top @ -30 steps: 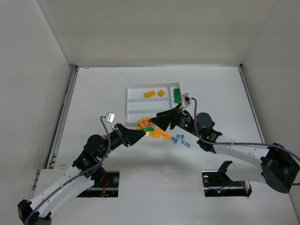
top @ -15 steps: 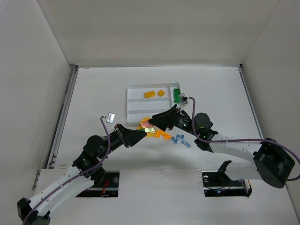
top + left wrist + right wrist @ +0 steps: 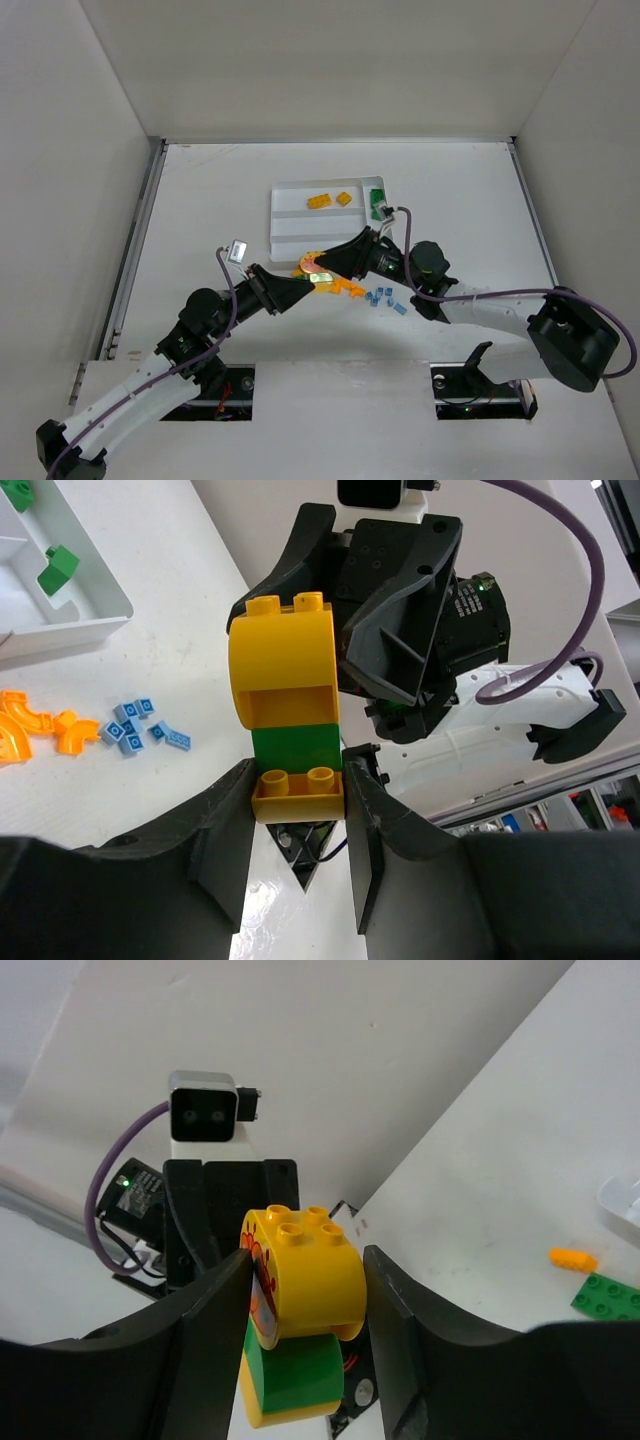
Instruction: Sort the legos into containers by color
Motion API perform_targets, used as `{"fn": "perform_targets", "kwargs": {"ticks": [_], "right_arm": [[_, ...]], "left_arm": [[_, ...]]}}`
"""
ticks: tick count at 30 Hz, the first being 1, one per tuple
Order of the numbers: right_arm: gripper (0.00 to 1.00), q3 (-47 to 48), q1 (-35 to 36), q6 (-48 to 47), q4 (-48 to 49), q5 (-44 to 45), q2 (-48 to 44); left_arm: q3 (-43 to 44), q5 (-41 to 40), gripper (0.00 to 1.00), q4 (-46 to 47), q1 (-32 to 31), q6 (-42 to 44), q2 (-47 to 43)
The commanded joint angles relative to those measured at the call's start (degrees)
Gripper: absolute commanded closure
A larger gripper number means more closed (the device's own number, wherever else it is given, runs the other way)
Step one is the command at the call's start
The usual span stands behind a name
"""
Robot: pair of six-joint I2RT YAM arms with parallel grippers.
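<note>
Right claw (image 3: 305, 1340) shifted left, half-hiding the lego stack (image 3: 292, 680).

A white table (image 3: 200, 200) stands enclosed by white walls (image 3: 330, 70), a metal rail (image 3: 135, 250) along its left edge.

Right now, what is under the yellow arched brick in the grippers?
A green brick sits directly under the yellow arched brick, then a yellow base brick clamped by the left gripper. The base's underside is hidden.
</note>
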Motion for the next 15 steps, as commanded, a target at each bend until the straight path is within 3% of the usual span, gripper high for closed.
{"fn": "perform_targets", "kwargs": {"ticks": [1,8,15], "right_arm": [[0.50,0.4,0.5,1.3,7.4,-1.7,0.1],[0.64,0.8,-1.0,2.6,9.9,-2.3,-0.2],[0.68,5.7,-6.3,1.6,7.2,-3.2,-1.4]], "left_arm": [[0.5,0.4,0.87,6.3,-0.5,-0.3,-0.2],[-0.5,0.4,0.87,6.3,-0.8,-0.6,-0.5],[-1.2,0.4,0.87,7.3,-1.6,-1.0,0.5]]}}
